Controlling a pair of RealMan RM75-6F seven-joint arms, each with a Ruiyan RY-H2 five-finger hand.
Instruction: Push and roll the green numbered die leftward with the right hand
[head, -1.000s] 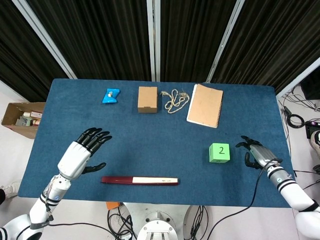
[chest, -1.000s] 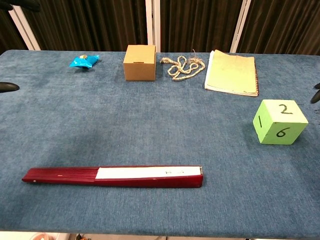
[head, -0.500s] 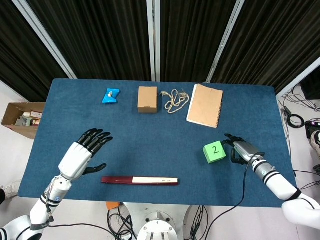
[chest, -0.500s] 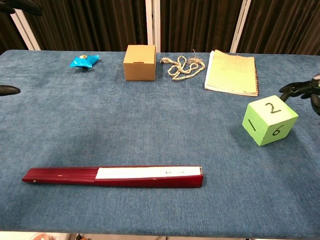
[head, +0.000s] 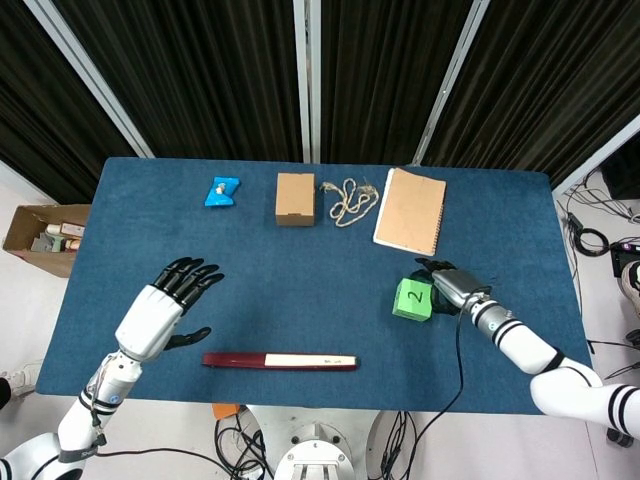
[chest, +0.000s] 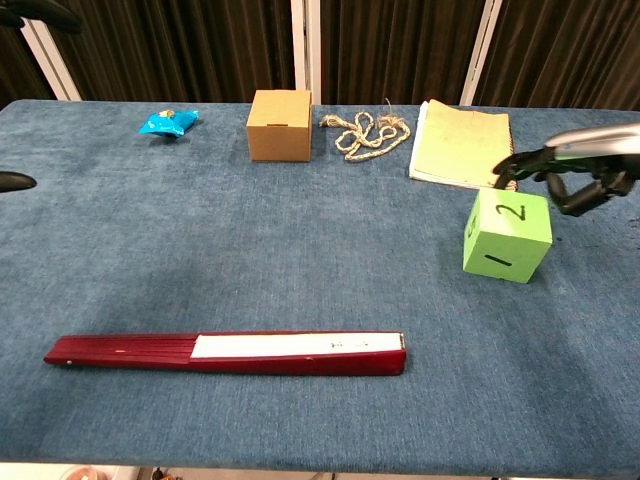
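Observation:
The green numbered die (head: 412, 298) (chest: 507, 235) sits right of the table's centre, resting flat, with the 2 facing up and the 1 toward the front. My right hand (head: 448, 284) (chest: 570, 170) presses against its right side, fingers spread and curled over the top edge; it holds nothing. Hovering above the near left of the table, my left hand (head: 160, 310) has its fingers apart and nothing in it. Only some dark fingers (chest: 18, 181) of it show in the chest view.
A folded dark red fan (head: 280, 360) (chest: 225, 353) lies along the front edge. At the back are a blue packet (head: 221, 191), a cardboard box (head: 295, 198), a coil of twine (head: 347, 203) and a brown notebook (head: 410, 210). A box (head: 40, 237) stands on the floor left of the table.
My right hand swept leftward onto the die. The die slid left and turned flat on the table, hiding the 6. The left hand stayed put.

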